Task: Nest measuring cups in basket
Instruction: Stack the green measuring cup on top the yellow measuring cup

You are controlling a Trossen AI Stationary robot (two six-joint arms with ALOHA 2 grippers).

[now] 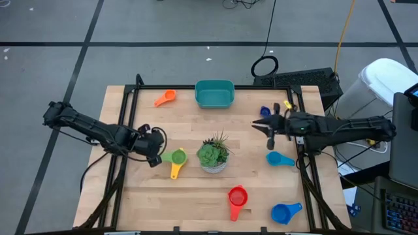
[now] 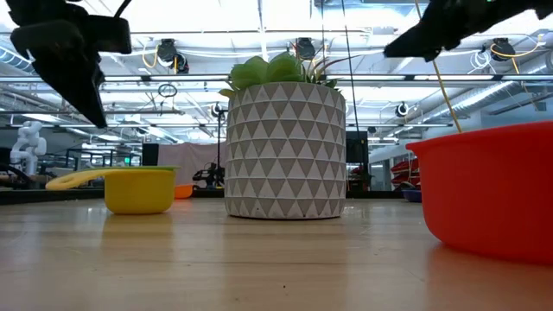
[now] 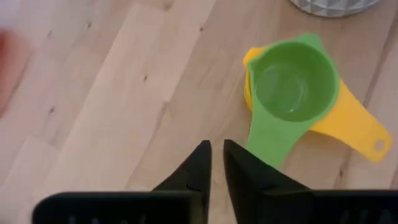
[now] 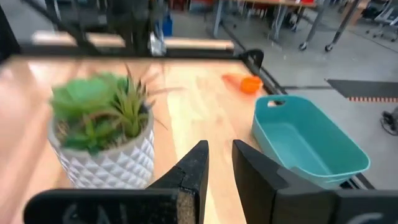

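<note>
A pale wooden slatted worktop [image 1: 196, 196] filled the middle of the high view. The small teal rectangular plastic basket [image 1: 214, 93] sat at the upper centre of that view, with nothing in it. A small orange plastic measuring cup [image 1: 165, 98] lay to its left, near the worktop's upper edge. At centre stood a green succulent in a white patterned pot [image 1: 213, 155].

Just left of the plant, a green plastic measuring cup [image 1: 177, 157] was nested in a yellow plastic measuring cup [image 1: 176, 171], the yellow handle pointing toward the bottom of the frame. The left pincer [image 1: 155, 156] hovered just left of this pair; in the left wrist view its fingers [image 3: 198, 167] stood slightly apart, holding nothing, close to the green handle.

A red plastic measuring cup [image 1: 237, 198] lay at lower centre, a large blue plastic measuring cup [image 1: 285, 212] at lower right, and a light blue plastic measuring cup [image 1: 280, 158] at right of centre. A dark blue measuring cup [image 1: 264, 111] was just visible at upper right.

The right pincer [image 1: 256, 125] hung above the worktop right of the plant, its fingers [image 4: 194, 171] a narrow gap apart and empty.
</note>
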